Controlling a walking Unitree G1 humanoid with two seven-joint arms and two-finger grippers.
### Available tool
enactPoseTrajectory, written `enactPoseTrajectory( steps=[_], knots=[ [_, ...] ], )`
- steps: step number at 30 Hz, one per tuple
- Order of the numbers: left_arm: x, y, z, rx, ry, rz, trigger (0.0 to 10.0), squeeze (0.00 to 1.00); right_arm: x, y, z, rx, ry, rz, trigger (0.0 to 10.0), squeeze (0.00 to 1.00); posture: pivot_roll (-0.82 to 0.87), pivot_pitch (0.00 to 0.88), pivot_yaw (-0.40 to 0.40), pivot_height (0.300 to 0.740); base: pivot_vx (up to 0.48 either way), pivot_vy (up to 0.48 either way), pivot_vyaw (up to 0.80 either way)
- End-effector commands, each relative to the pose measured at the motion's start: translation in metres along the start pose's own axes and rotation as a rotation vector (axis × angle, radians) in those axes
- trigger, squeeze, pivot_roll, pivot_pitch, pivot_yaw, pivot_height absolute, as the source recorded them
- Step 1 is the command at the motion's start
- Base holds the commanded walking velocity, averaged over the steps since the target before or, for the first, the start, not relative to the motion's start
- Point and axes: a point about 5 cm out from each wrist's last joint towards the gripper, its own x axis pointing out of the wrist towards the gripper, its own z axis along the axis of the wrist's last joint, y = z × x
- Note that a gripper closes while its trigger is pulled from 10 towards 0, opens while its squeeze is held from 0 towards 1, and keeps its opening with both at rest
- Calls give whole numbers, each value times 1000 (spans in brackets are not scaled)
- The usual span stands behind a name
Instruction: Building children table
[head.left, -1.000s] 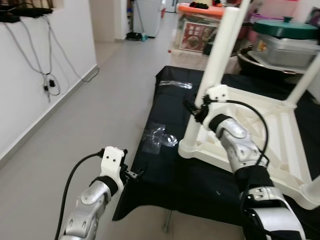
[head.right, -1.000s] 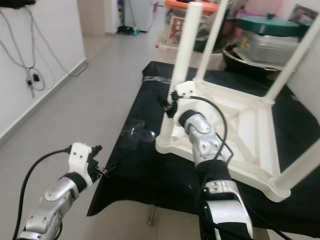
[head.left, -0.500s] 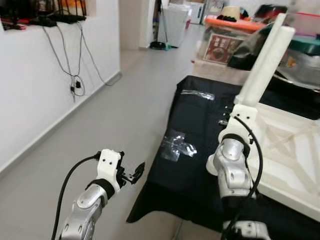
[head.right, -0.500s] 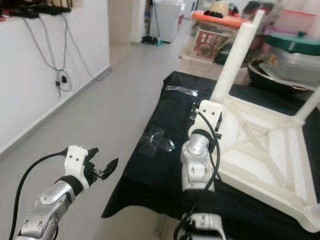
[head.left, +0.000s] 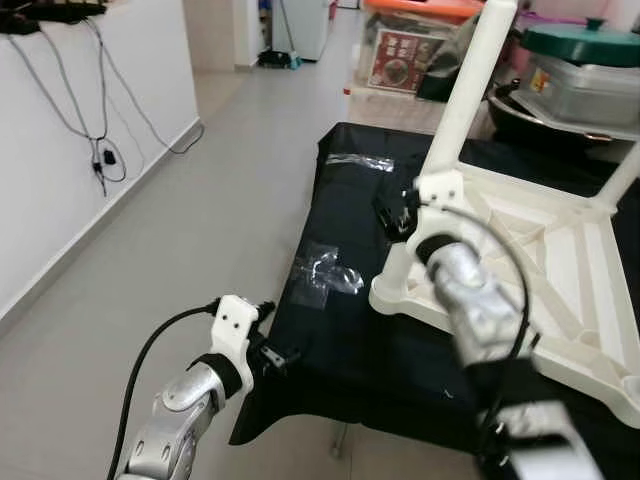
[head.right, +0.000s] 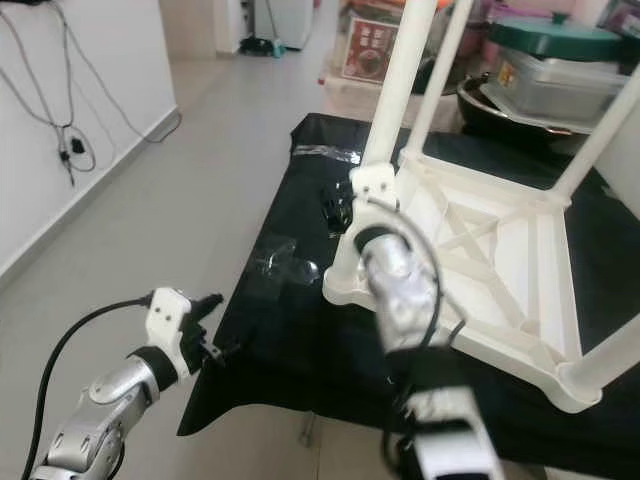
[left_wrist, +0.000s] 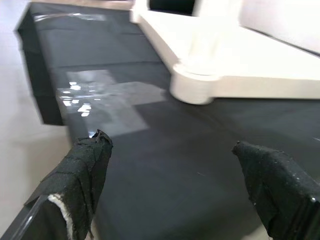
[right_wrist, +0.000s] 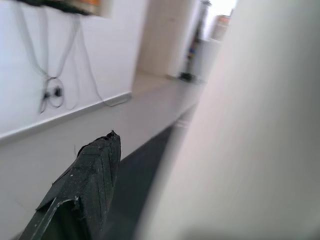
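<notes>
A white children's table (head.left: 560, 270) lies upside down on a black-covered surface (head.left: 340, 340), its legs pointing up. My right gripper (head.left: 395, 212) is at the base of the near left leg (head.left: 462, 110). It is open: in the right wrist view one black finger (right_wrist: 90, 180) stands a little apart from the white leg (right_wrist: 240, 125). My left gripper (head.left: 272, 355) hovers low by the front left corner of the black cover. It is open, with its fingers (left_wrist: 85, 165) wide apart and nothing between them, facing the table's corner (left_wrist: 200, 85).
Clear plastic wrappers (head.left: 325, 272) lie on the black cover left of the table, another (head.left: 355, 162) farther back. A box with an orange lid (head.left: 400, 50) and a green-lidded pot (head.left: 580, 70) stand behind. Grey floor (head.left: 200, 200) and a white wall with hanging cables (head.left: 100, 150) are on the left.
The head camera has swung, so the whole scene shifted. My right arm is blurred but stays at the table leg. The left gripper still sits at about the same height, close to the cover's corner.
</notes>
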Motion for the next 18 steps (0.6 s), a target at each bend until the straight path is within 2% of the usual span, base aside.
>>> enactPoseTrajectory(
  steps=[1, 7, 8, 9, 10, 11, 12, 13, 14, 15, 16, 17, 18],
  knots=[
    [-2, -7, -3, -9, 24, -47, 10000, 0, -1, 4, -5, 11, -1, 128, 10000, 0, 38, 0, -103, 740, 0, 0, 0],
    [-4, -14, -5, -13, 42, -96, 10000, 0, 3, 0, -16, 3, 48, 240, 10000, 0, 42, 0, -106, 740, 0, 0, 0],
    [-3, -15, -4, -12, 44, -103, 10000, 0, 7, -1, -20, 7, 70, 251, 3765, 0, 51, 0, -109, 740, 0, 0, 0],
    [-3, -16, -3, -10, 44, -107, 10000, 0, 13, 0, -26, 12, 115, 228, 0, 0, 62, 0, -116, 740, 0, 0, 0],
    [-3, -16, -2, -10, 43, -108, 10000, 0, 16, -1, -31, 7, 154, 177, 0, 0, 65, 0, -117, 740, 0, 0, 0],
    [-3, -16, -2, -10, 43, -108, 10000, 0, 16, -1, -31, 7, 154, 177, 0, 0, 65, 0, -117, 740, 0, 0, 0],
    [-5, -16, -1, -12, 45, -108, 10000, 0, 20, -7, -38, -3, 221, 18, 0, 0, 65, 0, -117, 740, 0, 0, 0],
    [-7, -16, -2, -12, 48, -106, 10000, 0, 17, -23, -47, 29, 292, -248, 0, 0, 71, 0, -123, 740, 0, 0, 0],
    [-7, -16, -2, -12, 48, -106, 10000, 0, 17, -23, -47, 29, 292, -248, 0, 0, 71, 0, -123, 740, 0, 0, 0],
    [-9, -17, -2, -14, 51, -103, 10000, 0, 12, -33, -53, 48, 343, -427, 0, 0, 69, 0, -121, 740, 0, 0, 0],
    [-11, -18, -3, -19, 55, -100, 10000, 0, -1, -44, -64, 92, 394, -651, 0, 0, 62, 0, -118, 740, 0, 0, 0],
    [-11, -18, -3, -19, 55, -100, 10000, 0, -1, -44, -64, 92, 394, -651, 0, 0, 62, 0, -118, 740, 0, 0, 0],
    [-12, -18, -4, -23, 58, -98, 10000, 0, -10, -49, -72, 122, 423, -780, 0, 0, 62, 0, -118, 740, 0, 0, 0]
  ],
)
